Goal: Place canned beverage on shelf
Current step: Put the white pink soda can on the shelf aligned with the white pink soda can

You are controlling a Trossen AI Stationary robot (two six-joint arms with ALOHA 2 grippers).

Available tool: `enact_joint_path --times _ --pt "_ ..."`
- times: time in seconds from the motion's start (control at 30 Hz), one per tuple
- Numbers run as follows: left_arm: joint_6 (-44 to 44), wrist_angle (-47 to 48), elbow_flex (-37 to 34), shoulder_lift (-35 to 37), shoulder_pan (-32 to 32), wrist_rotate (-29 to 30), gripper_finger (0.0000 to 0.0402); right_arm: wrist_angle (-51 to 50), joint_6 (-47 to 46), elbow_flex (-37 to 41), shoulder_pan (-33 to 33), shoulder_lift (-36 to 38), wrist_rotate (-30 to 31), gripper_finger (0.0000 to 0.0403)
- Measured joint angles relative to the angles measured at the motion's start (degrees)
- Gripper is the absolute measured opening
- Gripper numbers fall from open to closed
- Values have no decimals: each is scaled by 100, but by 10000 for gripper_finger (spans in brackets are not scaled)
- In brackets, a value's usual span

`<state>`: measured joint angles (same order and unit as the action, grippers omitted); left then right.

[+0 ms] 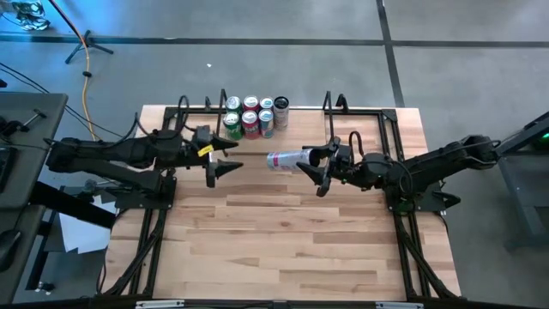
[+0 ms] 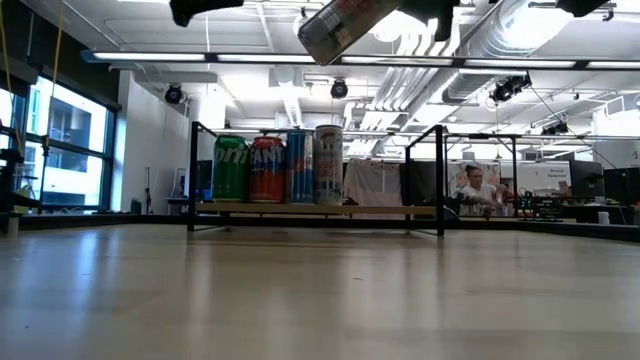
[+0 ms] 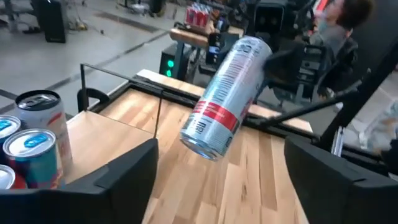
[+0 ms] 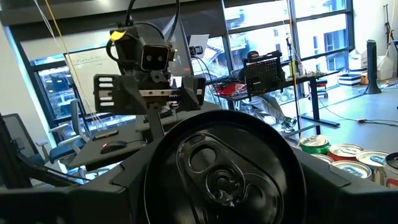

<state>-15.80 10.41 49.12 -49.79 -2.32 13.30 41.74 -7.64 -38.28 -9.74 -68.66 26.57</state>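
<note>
A silver can with a red band hangs in the air over the table's middle, held by my right gripper. It also shows in the left wrist view and at the top of the low view. My left gripper is open and empty just left of the can, its fingers pointing at the can's bottom end. The shelf, a low pale board with black wire uprights, stands at the table's far edge. Several cans stand upright on its left part. My right gripper pinches the can's side wall near its pull-tab end between its two fingers. The fingers come level from the table's right and lie along the can. The can is lifted clear, nearly on its side, its bottom end toward my left gripper and a little lower.
The shelf's right part is bare board beside the standing cans. Black frame rails run along the table's left and right sides. A person sits in the room beyond the table.
</note>
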Motion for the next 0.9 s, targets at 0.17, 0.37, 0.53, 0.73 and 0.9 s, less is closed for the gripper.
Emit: enact_joint_path --times 0.17,0.37,0.53,0.73,0.9 --pt "331 134 324 -405 2 -80 329 -61 -130 0 0 2 -2 254" --pt "565 133 540 -1130 4 -110 331 -248 -263 -2 -2 2 -22 254" --pt "654 -269 595 -1764 2 -107 331 -335 -284 -2 -2 2 -80 254" --pt "892 -908 601 -2323 4 -91 331 -433 -295 -4 -4 4 -173 254" --pt "899 -1111 601 -2580 4 -262 331 -608 -449 -5 -4 4 -291 254"
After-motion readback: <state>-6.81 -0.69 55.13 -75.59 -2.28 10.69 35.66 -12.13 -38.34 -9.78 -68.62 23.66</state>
